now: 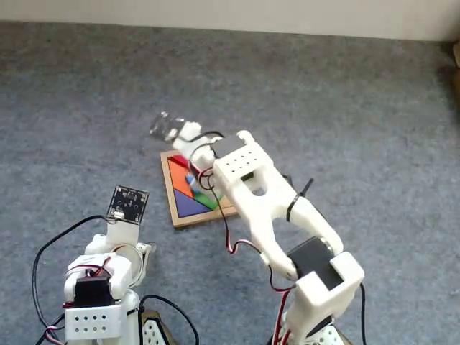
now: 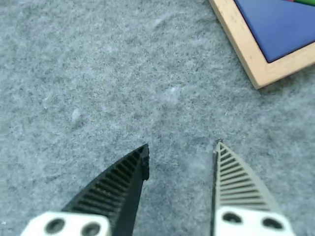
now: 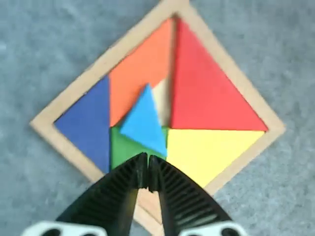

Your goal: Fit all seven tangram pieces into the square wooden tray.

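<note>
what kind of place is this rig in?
Likely a hobby or lab test setup, not a factory: grey carpet-like surface, white arm with exposed wires, wooden tray of tangram pieces.

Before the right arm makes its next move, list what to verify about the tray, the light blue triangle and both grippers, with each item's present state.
1. Light blue triangle seated flat: not ok. It lies askew over the orange piece and the green piece, with bare wood beside it.
2. Right gripper empty: ok. Its jaws are shut on nothing, over the tray by the green piece.
3. Left gripper clear of the tray: ok. It is open above the carpet, beside a tray corner.
4. All seven pieces in: cannot tell. Six colours show, and the right gripper hides part of the tray.
</note>
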Action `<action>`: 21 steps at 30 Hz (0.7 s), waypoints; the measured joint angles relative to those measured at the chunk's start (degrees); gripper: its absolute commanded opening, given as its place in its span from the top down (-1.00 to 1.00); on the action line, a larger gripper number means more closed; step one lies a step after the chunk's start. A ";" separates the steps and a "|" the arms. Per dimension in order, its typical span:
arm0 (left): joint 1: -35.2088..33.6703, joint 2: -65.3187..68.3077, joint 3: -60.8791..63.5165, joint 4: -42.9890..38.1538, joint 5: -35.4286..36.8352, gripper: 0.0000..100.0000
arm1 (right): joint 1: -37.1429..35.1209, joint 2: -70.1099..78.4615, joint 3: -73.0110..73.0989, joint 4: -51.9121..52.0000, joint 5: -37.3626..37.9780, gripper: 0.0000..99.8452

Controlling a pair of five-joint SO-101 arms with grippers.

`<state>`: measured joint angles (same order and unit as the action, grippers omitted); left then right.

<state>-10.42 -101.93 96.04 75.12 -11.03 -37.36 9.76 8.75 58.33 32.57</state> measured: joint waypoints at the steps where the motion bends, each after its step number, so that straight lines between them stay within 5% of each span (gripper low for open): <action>1: 0.00 0.00 0.00 0.00 0.00 0.57 | 0.44 0.09 0.62 -1.23 -0.88 0.99; 21: 0.00 0.00 0.00 0.00 0.00 0.57 | 1.85 3.25 0.79 5.63 -11.78 0.99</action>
<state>-10.42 -101.93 96.04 75.12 -11.03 -35.52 13.01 9.54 63.96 20.79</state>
